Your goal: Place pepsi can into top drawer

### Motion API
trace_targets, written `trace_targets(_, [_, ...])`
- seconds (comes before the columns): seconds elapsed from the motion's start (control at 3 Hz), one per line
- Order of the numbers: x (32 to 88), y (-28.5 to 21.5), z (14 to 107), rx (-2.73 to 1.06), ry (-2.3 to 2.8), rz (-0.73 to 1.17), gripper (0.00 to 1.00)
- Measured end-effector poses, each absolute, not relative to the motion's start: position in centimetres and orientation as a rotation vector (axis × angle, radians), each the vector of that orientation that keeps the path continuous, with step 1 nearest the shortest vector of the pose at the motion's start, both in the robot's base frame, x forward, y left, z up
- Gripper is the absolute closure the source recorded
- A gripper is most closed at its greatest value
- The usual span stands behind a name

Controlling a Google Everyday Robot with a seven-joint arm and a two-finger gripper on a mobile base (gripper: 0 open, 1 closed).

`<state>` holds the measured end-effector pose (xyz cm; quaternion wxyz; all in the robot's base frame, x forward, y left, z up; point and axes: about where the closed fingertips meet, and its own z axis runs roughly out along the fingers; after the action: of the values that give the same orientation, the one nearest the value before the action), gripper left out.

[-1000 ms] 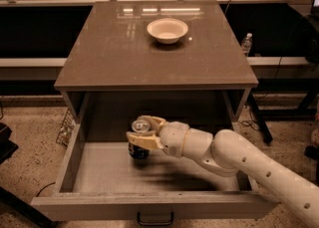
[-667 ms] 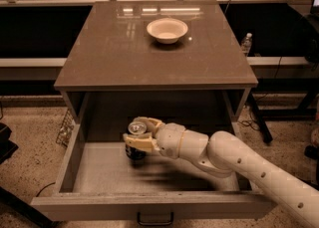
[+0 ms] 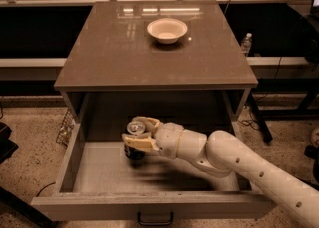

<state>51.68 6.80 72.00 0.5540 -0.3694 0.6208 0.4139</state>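
Observation:
The top drawer is pulled out wide, with a pale flat bottom and a small dark handle on its front. The pepsi can is dark blue with a silver top and stands upright inside the drawer, left of its middle and toward the back. My gripper reaches in from the right on a white arm. Its fingers are opening around the can's upper part. The can's base is at or just above the drawer bottom; I cannot tell if it touches.
A white bowl sits on the cabinet's brown top toward the back. A wire basket hangs left of the cabinet. A small bottle stands at the right behind it. Speckled floor lies on both sides.
My gripper has moved the can a little to the left inside the drawer. The drawer and bowl have not moved.

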Motion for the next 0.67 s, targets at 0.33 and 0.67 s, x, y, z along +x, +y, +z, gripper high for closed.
trace_targets(0.33, [51.60, 7.02, 72.06, -0.876, 1.465, 0.981, 0.51])
trace_targets(0.67, [51.56, 7.14, 72.09, -0.879, 1.464, 0.983, 0.28])
